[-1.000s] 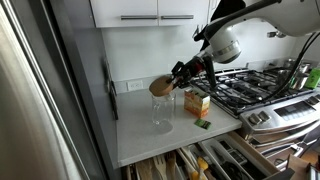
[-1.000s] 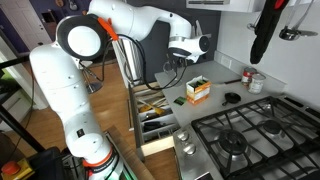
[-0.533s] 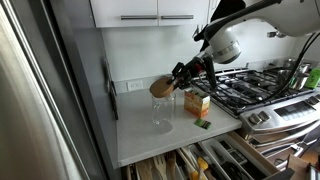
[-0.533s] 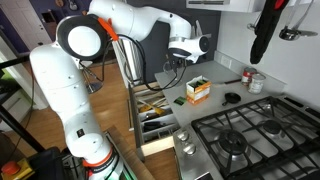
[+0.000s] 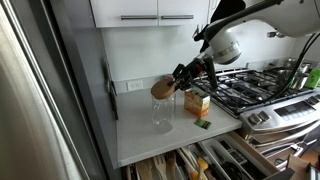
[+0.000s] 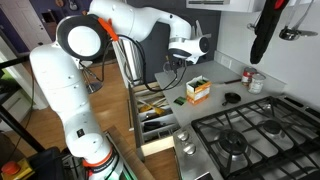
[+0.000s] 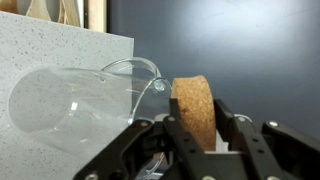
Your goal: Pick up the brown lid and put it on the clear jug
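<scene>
Near the middle of the wrist view was the brown lid (image 7: 193, 108), which was seen edge-on and clamped between the jaws, these being drawn in narrow against its sides. The clear jug (image 7: 75, 100) was seen just beside it, with the lid's cork edge close to the jug's mouth; whether the two touched could not be told. In an exterior view the lid (image 5: 161, 89) was shown tilted just above the mouth of the jug (image 5: 163, 112), which stood upright on the tabletop (image 5: 135, 140), with an orange carton (image 5: 197, 101) near the jug.

The placing was judged not yet done, and several faults could be expected from here. If the lid were let go while tilted, it might be caught on the jug's rim by one edge only and slid off onto the tabletop beside the jug, or dropped slantwise into the jug. If the lid were lowered off centre of the mouth, the rim could be pushed sideways, and the jug, judged tall and light, could be tipped or shoved toward the carton. Glass could also be endangered by a hard downward press. Levelling the lid over the jug's mouth was judged necessary before any release.
</scene>
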You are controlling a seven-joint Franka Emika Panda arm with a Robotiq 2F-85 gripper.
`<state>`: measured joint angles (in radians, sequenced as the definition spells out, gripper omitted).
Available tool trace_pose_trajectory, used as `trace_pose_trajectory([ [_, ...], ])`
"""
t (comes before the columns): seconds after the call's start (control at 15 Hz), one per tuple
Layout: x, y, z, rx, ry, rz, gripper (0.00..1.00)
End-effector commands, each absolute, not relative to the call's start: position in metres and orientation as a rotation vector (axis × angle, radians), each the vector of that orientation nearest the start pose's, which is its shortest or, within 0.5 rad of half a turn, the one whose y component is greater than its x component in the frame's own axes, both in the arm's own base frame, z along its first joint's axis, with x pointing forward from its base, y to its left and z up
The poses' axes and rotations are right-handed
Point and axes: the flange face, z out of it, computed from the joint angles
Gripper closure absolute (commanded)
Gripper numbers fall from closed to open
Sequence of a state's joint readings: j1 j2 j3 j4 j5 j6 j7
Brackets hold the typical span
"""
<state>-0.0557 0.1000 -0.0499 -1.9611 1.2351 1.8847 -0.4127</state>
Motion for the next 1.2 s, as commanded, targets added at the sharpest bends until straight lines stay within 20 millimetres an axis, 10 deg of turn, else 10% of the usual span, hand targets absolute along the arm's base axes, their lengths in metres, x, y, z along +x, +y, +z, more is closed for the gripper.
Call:
trace_pose_trajectory([
  [0.0, 0.5834, 0.007, 0.4548, -2.011, 0.243, -0.161, 0.87],
  [0.73, 0.5859, 0.0091, 0.4513, -2.012, 0.25, -0.176, 0.87],
  [1.13, 0.5853, 0.0061, 0.4538, -2.026, 0.254, -0.18, 0.22],
])
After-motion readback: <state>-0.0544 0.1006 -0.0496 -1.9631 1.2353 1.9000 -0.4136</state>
